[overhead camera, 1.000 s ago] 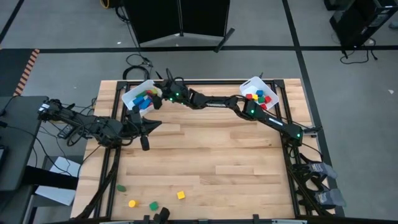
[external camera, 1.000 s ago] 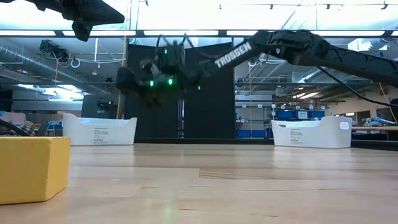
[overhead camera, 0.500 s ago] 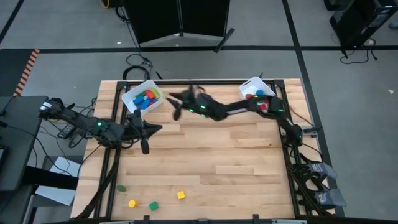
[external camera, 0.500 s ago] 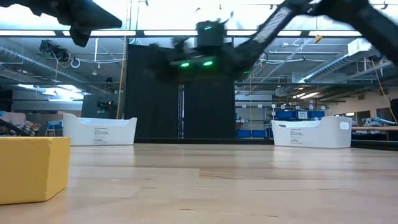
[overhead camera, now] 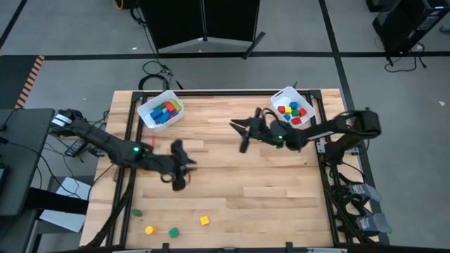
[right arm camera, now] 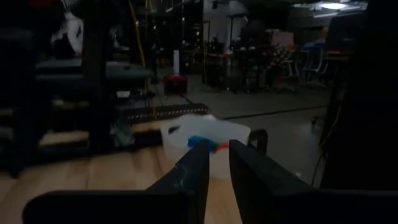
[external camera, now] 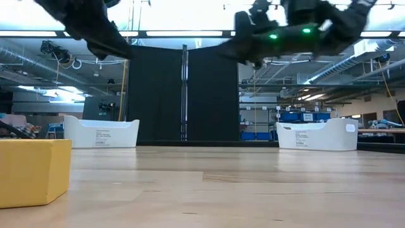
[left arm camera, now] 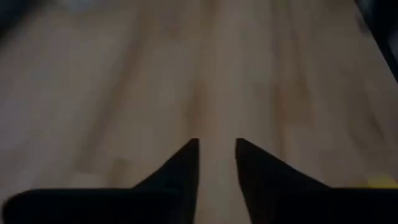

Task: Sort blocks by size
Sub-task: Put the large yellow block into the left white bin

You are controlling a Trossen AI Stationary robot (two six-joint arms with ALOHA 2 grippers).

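Observation:
The blocks that lie loose are two yellow (overhead camera: pixel 204 220) (overhead camera: pixel 149 229) and two green (overhead camera: pixel 173 232) (overhead camera: pixel 136 211), near the table's front left corner. One yellow block (external camera: pixel 31 172) fills the low view's left side. More blocks lie in two white bins: longer ones in the far left bin (overhead camera: pixel 160 111), small cubes in the far right bin (overhead camera: pixel 292 111). My left gripper (overhead camera: pixel 181 169) (left arm camera: pixel 216 155) hangs over bare wood left of centre, open a little, nothing between its fingers. My right gripper (overhead camera: pixel 239 135) (right arm camera: pixel 219 162) hangs above the far middle, narrowly open and empty, pointing toward the left bin (right arm camera: pixel 205 144).
Bare wooden table top (overhead camera: pixel 267 183) spreads between the bins and the loose blocks. Both arms stay high above the wood in the low view. Cables and a dark stand (overhead camera: pixel 204 24) lie beyond the far edge.
My right gripper has drawn back from above the far left bin toward the table's right, to the far middle. My left gripper has moved toward the right and the near edge, farther over the table. No block on the table has moved.

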